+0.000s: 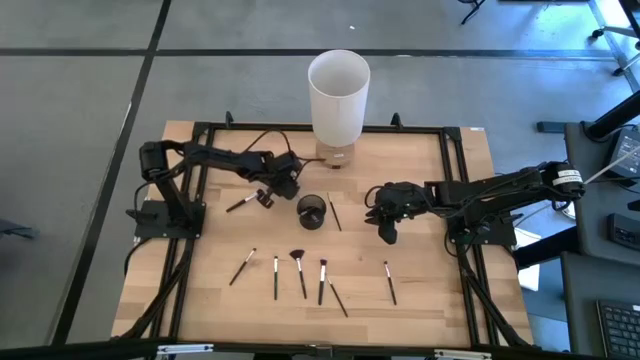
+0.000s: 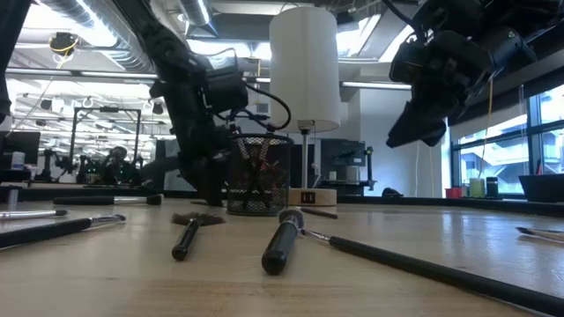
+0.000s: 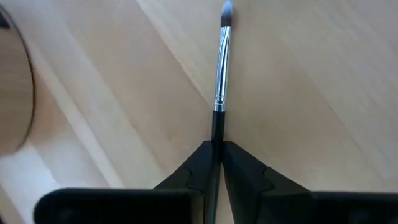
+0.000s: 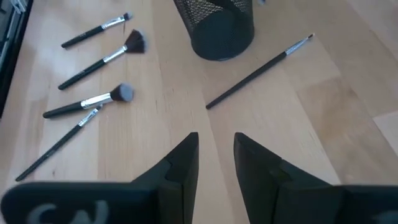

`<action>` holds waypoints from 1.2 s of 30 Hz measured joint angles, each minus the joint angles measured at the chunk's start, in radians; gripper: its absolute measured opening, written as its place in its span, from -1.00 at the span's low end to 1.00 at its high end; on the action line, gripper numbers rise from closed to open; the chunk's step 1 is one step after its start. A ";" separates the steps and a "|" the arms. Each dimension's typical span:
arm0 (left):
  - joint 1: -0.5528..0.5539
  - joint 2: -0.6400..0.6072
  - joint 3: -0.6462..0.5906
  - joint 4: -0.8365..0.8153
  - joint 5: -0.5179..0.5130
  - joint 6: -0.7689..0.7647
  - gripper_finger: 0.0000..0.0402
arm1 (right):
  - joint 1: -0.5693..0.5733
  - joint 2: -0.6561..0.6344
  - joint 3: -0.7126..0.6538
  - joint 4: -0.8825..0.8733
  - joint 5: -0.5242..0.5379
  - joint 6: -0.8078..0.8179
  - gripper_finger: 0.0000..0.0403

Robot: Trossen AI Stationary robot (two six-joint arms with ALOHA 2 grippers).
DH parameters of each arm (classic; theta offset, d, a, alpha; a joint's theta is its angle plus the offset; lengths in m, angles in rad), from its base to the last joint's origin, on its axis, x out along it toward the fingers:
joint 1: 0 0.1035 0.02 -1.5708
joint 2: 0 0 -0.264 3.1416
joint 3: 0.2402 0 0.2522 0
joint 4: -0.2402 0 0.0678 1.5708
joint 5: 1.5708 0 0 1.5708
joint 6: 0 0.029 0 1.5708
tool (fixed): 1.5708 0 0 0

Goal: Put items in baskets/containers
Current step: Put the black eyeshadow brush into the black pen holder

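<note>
My left gripper (image 3: pixel 217 149) pinches a makeup brush (image 3: pixel 221 74) by its handle, the dark mesh cup (image 1: pixel 311 211) just beside it; my right gripper (image 4: pixel 216 155) hovers slightly spread near the cup.

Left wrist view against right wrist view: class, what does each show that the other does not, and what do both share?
Only the left wrist view shows the left claw shut on a brush by its handle. Only the right wrist view shows the open right claw, a thin brush beside the mesh cup and four more brushes. Both show the wooden table and the mesh cup.
</note>
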 joint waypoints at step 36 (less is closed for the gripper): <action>-0.292 -0.487 -0.226 0.844 0.028 -1.045 -0.89 | 0.009 0.000 -0.006 0.073 0.087 0.036 -0.50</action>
